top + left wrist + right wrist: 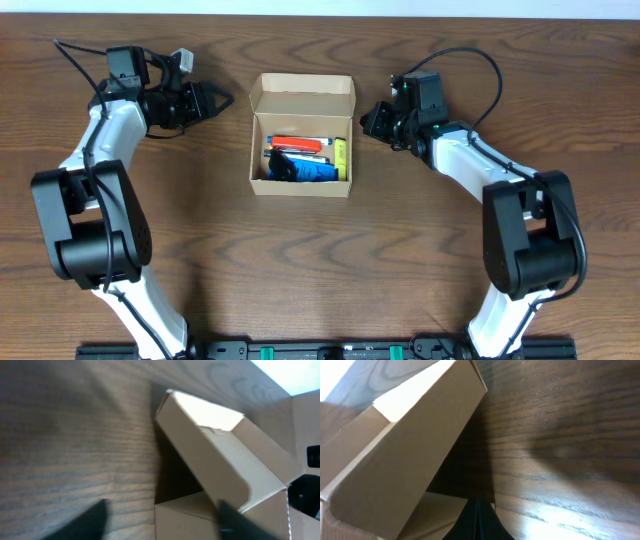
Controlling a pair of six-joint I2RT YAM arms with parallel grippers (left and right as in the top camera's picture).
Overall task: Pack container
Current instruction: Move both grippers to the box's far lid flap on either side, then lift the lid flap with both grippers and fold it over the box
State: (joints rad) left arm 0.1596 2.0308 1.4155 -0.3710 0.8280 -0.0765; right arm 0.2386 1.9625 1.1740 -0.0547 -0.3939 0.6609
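Observation:
The container [262,184] is a small tan cardboard box in the table's middle, its flap lid [302,95] open and leaning back. Inside lie an orange marker [297,143], a blue item [305,170], a black item [282,163] and a yellow item [340,155]. My left gripper [222,101] is open, just left of the lid, touching nothing; the left wrist view shows the table and the box's corner between its finger tips [165,522]. My right gripper [367,120] is shut and empty, just right of the box; in the right wrist view its tips [477,520] sit by the box corner [395,465].
The brown wooden table [320,260] spreads all round the box. A pale wall edge [560,8] runs along the table's far side. The arm bases stand at the near edge, left [90,230] and right [525,240].

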